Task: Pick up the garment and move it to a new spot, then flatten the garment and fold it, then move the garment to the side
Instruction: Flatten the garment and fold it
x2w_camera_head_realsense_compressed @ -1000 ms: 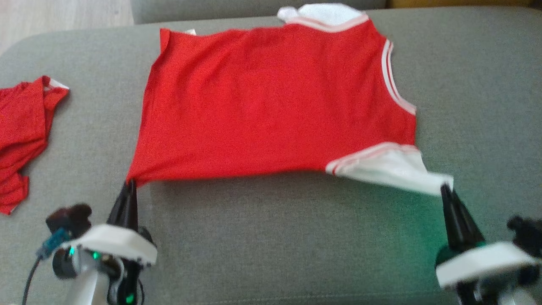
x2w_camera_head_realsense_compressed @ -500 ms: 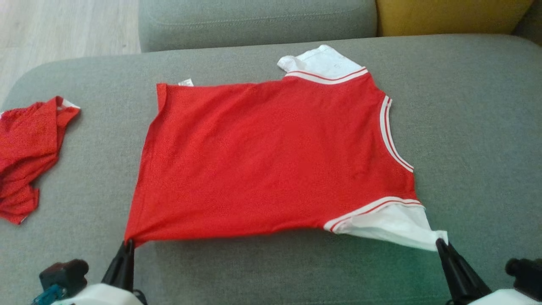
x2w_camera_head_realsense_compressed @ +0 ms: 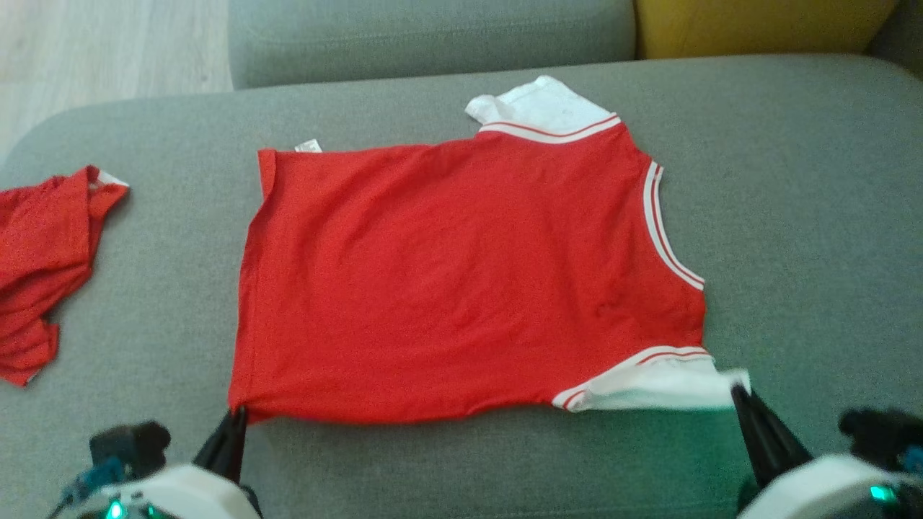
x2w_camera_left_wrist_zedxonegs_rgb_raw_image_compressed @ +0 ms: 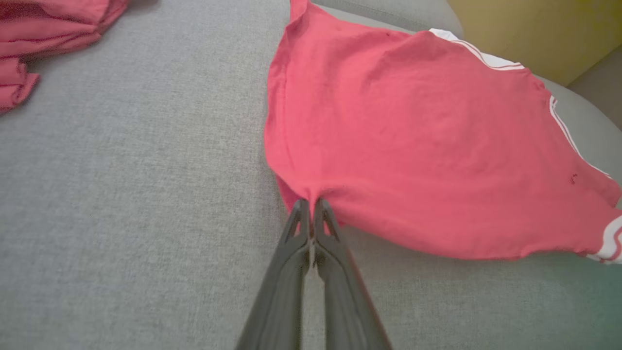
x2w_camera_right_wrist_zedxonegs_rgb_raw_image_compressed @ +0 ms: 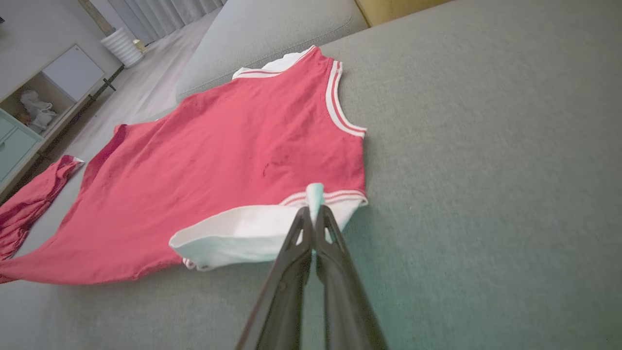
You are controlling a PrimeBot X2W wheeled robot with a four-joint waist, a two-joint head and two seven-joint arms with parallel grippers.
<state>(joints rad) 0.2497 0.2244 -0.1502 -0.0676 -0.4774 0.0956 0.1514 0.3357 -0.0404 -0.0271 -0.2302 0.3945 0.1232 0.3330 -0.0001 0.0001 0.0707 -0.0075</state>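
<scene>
Grip check, near side first. Found left gripper (x2w_camera_head_realsense_compressed: 234, 417) clamped on the near-left hem corner of the red garment (x2w_camera_head_realsense_compressed: 461, 274); in left wrist view, fingers (x2w_camera_left_wrist_zedxonegs_rgb_raw_image_compressed: 294, 253) pressed together, cloth bunched at the tips. Found right gripper (x2w_camera_head_realsense_compressed: 737, 395) clamped on the outer edge of the near white sleeve (x2w_camera_head_realsense_compressed: 649, 386); in right wrist view, tips closed with a nub of white cloth poking up between them. Held both corners low over the grey seat cushion (x2w_camera_head_realsense_compressed: 807, 216); couldn't tell whether touching it.

Lay spread across the middle of the cushion, mostly flat, hem to the left, striped neckline trim (x2w_camera_head_realsense_compressed: 662, 231) to the right. Showed light wrinkles through the middle and a slightly wavy near edge between the two pinch points. Carried red-and-white striped bands at each sleeve seam.

Further out: far white sleeve (x2w_camera_head_realsense_compressed: 541, 104) rumpled at the far-right corner, small white label (x2w_camera_head_realsense_compressed: 308, 145) sticking out at the far-left corner. Off to the left, well apart: second red garment (x2w_camera_head_realsense_compressed: 36, 267), crumpled near the cushion's edge. Beyond all that: grey back cushion (x2w_camera_head_realsense_compressed: 433, 32), yellow cushion (x2w_camera_head_realsense_compressed: 757, 25) at far right, pale wood floor (x2w_camera_head_realsense_compressed: 108, 43) at far left.
</scene>
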